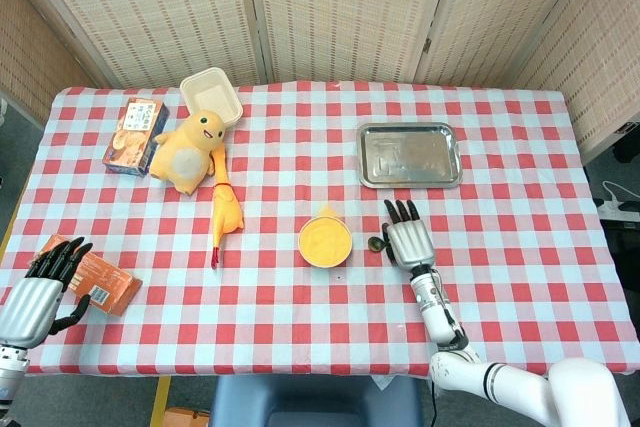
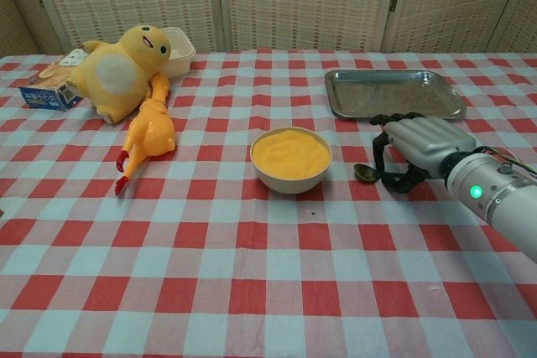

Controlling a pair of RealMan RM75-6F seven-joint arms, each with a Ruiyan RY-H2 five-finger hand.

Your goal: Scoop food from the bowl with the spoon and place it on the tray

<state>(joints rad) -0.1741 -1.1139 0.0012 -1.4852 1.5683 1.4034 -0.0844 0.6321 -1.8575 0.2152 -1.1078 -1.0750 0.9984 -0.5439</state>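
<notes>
Head view
- Right hand (image 1: 407,240) sits at centre right of the frame, back upward, dark fingers pointing toward the tray; it covers the handle of the spoon (image 1: 376,243).
- Only the spoon's bowl end shows, at the hand's left edge, just right of the bowl (image 1: 325,240).
- Bowl is filled with yellow-orange food and stands on the red-and-white checked tablecloth (image 1: 300,327) near centre frame.
- Metal tray (image 1: 409,155) lies above the right hand, apart from it, in the upper right of the cloth.
- Left hand (image 1: 38,288) is at the lower left corner, fingers spread and holding nothing, fingertips over the edge of an orange packet (image 1: 100,279); contact cannot be confirmed.
- Upper left: a yellow plush toy (image 1: 188,152), a rubber chicken (image 1: 225,215) below it, an open cream container and a small carton (image 1: 134,135).

Chest view
- Right hand (image 2: 418,146) enters from the right edge, fingers curled down around the spoon (image 2: 369,173) handle, thumb beneath it; whether the grasp is firm cannot be told.
- Spoon bowl end rests low at the cloth, between the bowl (image 2: 291,165) and the hand.
- Tray (image 2: 393,94) lies behind the hand, upper right.
- Plush toy (image 2: 122,69), rubber chicken (image 2: 149,140) and carton (image 2: 48,90) occupy the upper left.
- Left hand is outside this frame.
</notes>
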